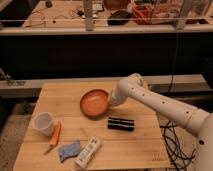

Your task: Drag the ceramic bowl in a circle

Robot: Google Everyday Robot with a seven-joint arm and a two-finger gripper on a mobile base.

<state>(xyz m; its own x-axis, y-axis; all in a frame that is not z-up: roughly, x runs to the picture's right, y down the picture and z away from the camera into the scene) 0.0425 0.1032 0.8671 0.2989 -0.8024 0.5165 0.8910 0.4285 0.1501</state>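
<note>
The ceramic bowl (94,103) is round, shallow and glossy orange-brown, and sits on the wooden table (145,142) a little left of centre. My gripper (110,102) is at the bowl's right rim, at the end of the white arm (155,100) that reaches in from the right. The arm's wrist hides the fingers and the contact with the rim.
A white cup (43,123) stands at the table's left. An orange carrot (55,135), a blue cloth (68,150) and a white remote-like object (88,151) lie at the front left. A black cylinder (120,124) lies just in front of the bowl. Cables hang at the right.
</note>
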